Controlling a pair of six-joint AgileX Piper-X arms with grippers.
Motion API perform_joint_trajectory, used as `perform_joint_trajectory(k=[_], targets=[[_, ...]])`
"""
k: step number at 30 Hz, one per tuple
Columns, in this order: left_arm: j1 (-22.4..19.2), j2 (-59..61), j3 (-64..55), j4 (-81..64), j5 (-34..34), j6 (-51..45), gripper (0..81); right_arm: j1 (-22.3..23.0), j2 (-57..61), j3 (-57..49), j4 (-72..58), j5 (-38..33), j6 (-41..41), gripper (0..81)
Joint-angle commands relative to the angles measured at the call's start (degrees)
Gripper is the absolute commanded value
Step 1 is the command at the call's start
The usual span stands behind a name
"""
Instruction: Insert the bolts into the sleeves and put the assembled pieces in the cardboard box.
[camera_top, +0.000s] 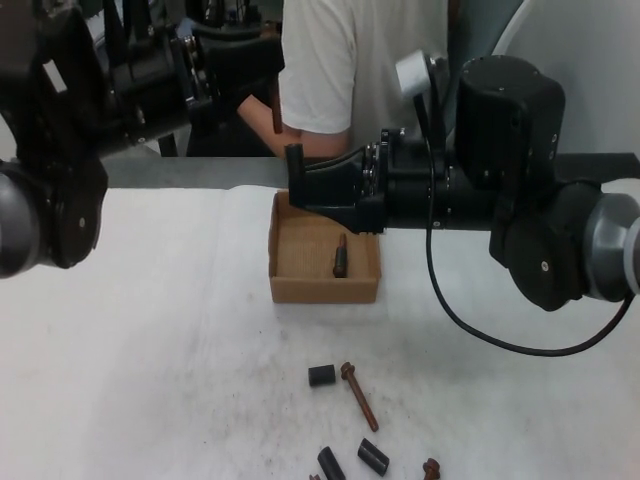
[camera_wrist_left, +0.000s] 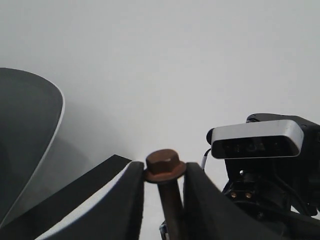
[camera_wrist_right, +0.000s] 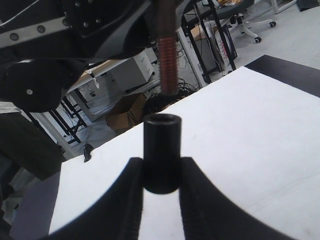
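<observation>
Right wrist view: the right gripper (camera_wrist_right: 161, 167) is clamped on a black sleeve (camera_wrist_right: 161, 145), with one of its fingers (camera_wrist_right: 132, 205) on each side of the lower end. The sleeve's long axis runs upright across the gripper. Its open bore faces the threaded end of a rusty bolt (camera_wrist_right: 167, 65), which stops just short of the bore and nearly in line with it.

Left wrist view: the left gripper (camera_wrist_left: 162, 172) pinches the same bolt just under its hexagonal head. The shank runs down across the fingers and the head points up.

High view: the right arm reaches across above the far edge of the cardboard box (camera_top: 290, 290). One assembled piece (camera_top: 340, 258) lies inside, its long axis running from the far wall toward the near wall. On the near side of the box lie a loose sleeve (camera_top: 321, 376) and, just beside it, a loose bolt (camera_top: 358, 397) with its head toward the box. Two more sleeves (camera_top: 373, 456) and another bolt head (camera_top: 431, 467) lie farther from the box.
</observation>
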Motion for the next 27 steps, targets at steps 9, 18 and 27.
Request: perform_joint_trajectory(k=[9, 18, 27], targets=[[-1.28, -0.80, -0.12, -0.61, 0.36, -1.26, 0.1, -0.19, -0.28, -0.31, -0.74, -0.48, 0.42, 0.8], [-1.28, -0.80, -0.12, -0.61, 1.03, -3.28, 0.1, -0.19, -0.28, -0.31, -0.74, -0.48, 0.42, 0.8], [-1.28, -0.80, -0.12, -0.61, 1.63, -3.27, 0.1, -0.19, -0.28, -1.24, -3.34, -0.25, 1.77, 0.8]])
